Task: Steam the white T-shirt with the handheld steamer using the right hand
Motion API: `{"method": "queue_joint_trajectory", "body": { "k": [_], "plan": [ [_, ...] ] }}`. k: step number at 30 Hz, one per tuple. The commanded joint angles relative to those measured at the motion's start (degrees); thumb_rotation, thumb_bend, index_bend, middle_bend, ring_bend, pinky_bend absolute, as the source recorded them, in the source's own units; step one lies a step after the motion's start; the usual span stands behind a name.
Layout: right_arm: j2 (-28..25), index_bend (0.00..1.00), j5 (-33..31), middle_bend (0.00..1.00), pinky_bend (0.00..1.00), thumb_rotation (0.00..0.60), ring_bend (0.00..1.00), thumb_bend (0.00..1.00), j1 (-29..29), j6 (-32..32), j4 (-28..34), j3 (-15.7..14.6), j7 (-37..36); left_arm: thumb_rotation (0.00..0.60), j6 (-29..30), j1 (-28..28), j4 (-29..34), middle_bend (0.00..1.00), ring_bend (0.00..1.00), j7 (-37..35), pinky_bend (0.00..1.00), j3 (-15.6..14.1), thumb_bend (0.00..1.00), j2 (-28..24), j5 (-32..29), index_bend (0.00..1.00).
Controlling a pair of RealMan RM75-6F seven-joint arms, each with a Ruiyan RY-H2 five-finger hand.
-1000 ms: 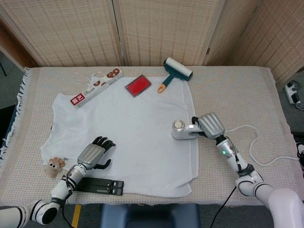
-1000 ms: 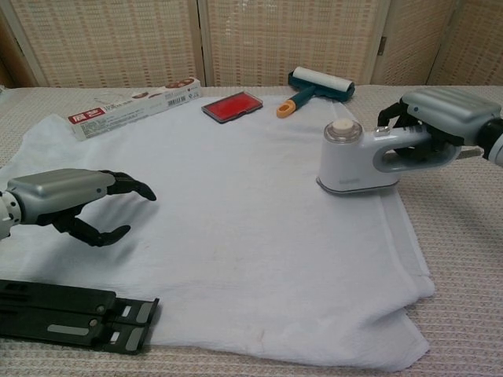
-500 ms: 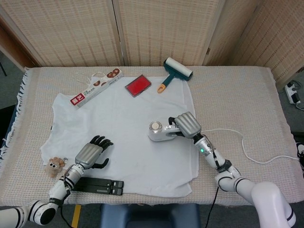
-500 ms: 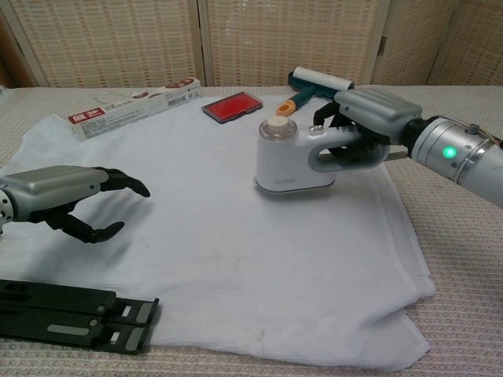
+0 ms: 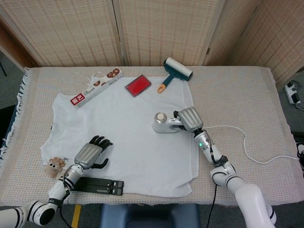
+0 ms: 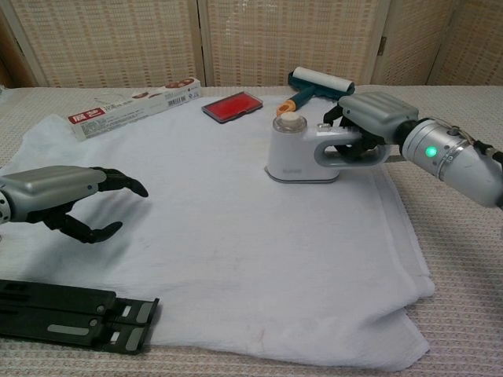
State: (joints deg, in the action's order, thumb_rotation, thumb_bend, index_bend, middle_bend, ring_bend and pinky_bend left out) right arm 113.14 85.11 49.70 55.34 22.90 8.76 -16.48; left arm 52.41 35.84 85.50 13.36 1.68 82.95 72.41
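Steamer [image 6: 299, 153] slid farther up T-shirt [image 6: 220, 228], right hand [image 6: 369, 126] gripping handle; left hand [image 6: 59, 196] empty, fingers apart; box lettering unreadable.

The right hand [image 6: 369, 126] covers much of the steamer [image 6: 302, 153] handle. At nine o'clock in the chest view, the frame edge cuts the left hand [image 6: 59, 200] at the wrist. The box [image 5: 97, 87] print is illegible.

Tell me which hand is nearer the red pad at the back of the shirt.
Right. The right hand grips the steamer just in front of the red pad. The left hand hovers over the shirt's near-left part, much farther away.
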Motion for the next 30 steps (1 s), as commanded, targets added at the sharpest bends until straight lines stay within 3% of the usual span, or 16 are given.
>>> {"method": "queue_joint_trajectory", "body": {
  "k": [1,6,14,30],
  "plan": [
    [0.53,0.77,-1.12,0.82,0.97,0.600,0.81,0.63,-0.20,-0.98,-2.24,0.51,-0.41,0.382,0.03,-0.04,-0.12,0.16,0.05,-0.17,0.00,-0.02,0.53,0.08,0.13,0.19],
    [0.61,0.77,-1.63,0.82,0.97,0.600,0.81,0.63,-0.40,-1.33,-3.15,0.53,-1.48,0.382,-0.04,-0.13,-0.43,0.16,0.05,-0.47,0.00,-0.13,0.53,0.16,0.28,0.19],
    [-0.84,0.77,1.16,0.82,0.97,0.600,0.82,0.63,-2.15,2.47,0.18,-2.50,-4.45,0.379,-0.13,-0.12,-0.46,0.15,0.05,-0.46,0.00,-0.09,0.53,0.25,0.34,0.19],
    [-9.18,0.76,5.28,0.82,0.97,0.600,0.81,0.63,-8.09,9.29,15.15,-7.73,-5.37,0.381,0.00,0.06,0.32,0.15,0.05,0.44,0.00,0.03,0.53,0.52,0.45,0.19]
  ]
}}
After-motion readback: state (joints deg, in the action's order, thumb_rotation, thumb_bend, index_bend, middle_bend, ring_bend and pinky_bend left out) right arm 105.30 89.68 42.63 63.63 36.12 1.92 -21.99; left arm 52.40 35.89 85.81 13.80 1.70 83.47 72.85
